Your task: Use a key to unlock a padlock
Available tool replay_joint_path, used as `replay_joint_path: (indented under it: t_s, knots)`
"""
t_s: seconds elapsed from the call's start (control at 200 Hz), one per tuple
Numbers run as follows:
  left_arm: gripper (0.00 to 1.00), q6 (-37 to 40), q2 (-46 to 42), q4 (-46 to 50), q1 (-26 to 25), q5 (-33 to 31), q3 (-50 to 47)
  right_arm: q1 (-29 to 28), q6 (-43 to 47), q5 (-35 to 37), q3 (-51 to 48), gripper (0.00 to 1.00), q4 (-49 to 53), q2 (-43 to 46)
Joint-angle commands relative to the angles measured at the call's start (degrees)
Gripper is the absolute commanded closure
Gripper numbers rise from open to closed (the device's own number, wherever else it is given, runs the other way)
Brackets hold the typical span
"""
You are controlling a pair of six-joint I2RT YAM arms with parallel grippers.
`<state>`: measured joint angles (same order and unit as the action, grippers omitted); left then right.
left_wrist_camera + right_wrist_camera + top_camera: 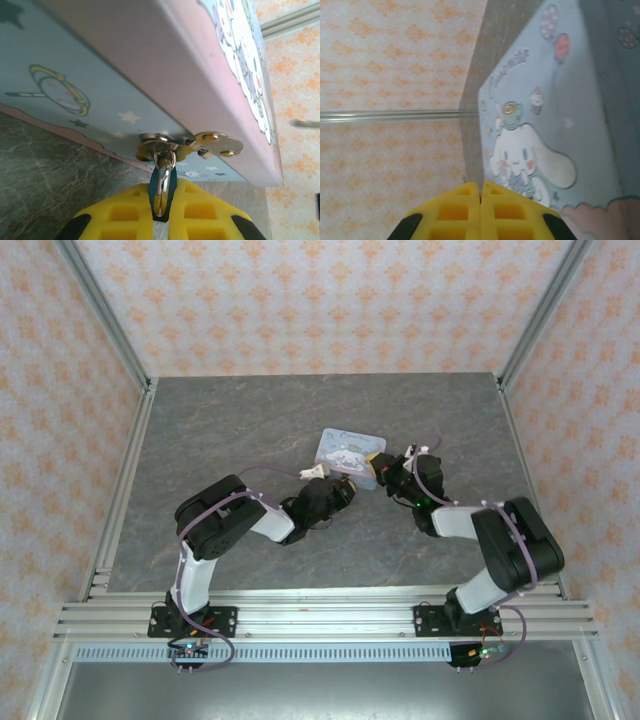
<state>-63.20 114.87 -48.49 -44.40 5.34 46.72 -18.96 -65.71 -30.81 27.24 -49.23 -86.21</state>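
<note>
Watch the risk here: the tiny blue-teal padlock (pixel 161 194) dangles from the clasp of the pastel cartoon-dog tin box (pixel 150 75), so a key's push could twist it loose or slide the tin. Our left gripper (pixel 161 205) is nearly closed, pinching that padlock. Our right gripper (pixel 480 192), above the lid, is pressed together, and the dark sliver beside it may be the thin metallic key (pixel 465 179), though we cannot tell.

Reaches inward from both near corners; clamps left gripper (pixel 162 195) on the padlock (pixel 171 186), keeps nothing apart in right gripper (pixel 480 189), fingers pressed together.
</note>
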Motion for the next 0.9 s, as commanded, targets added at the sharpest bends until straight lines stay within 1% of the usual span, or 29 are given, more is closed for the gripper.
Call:
replay_joint_path:
  t_s: [0.0, 0.07, 0.11, 0.125, 0.19, 0.325, 0.52, 0.696, 0.891]
  knots:
    - [1.00, -0.3, -4.0, 1.9, 2.3, 6.5, -1.3, 0.2, 2.4, -2.1, -2.6, 1.00, 5.7, 7.4]
    - [1.00, 0.3, -5.1, 2.4, 3.5, 9.2, -1.7, 0.2, 2.9, -2.4, -4.8, 1.00, 7.6, 10.6]
    - [1.00, 0.6, -5.1, 2.7, 4.1, 11.0, -1.9, 0.1, 2.7, -2.7, -6.3, 1.00, 7.6, 12.0]
    - [1.00, 0.8, -6.6, 2.8, 4.3, 11.5, -1.9, 0.1, 2.6, -2.8, -6.9, 1.00, 7.6, 12.5]
    - [1.00, 1.4, -7.8, 3.6, 5.0, 14.0, -2.0, -0.1, 2.1, -3.1, -9.4, 1.00, 6.7, 13.9]
    - [1.00, 2.8, -10.3, 6.2, 6.1, 18.9, -1.3, -2.7, 2.3, -2.3, -13.2, 1.00, 5.7, 15.9]
    - [1.00, 3.2, -11.9, 10.1, 7.2, 23.8, 0.6, -7.3, 3.0, 1.1, -16.3, 1.00, 3.4, 15.3]
    - [1.00, 0.5, -11.5, 7.8, 8.3, 27.4, 0.6, -7.9, 1.8, 2.5, -17.9, 1.00, -1.5, 13.2]
    - [1.00, -1.1, -12.6, 7.4, 8.9, 29.7, 0.8, -8.0, 1.5, 3.6, -18.5, 1.00, -2.4, 13.5]
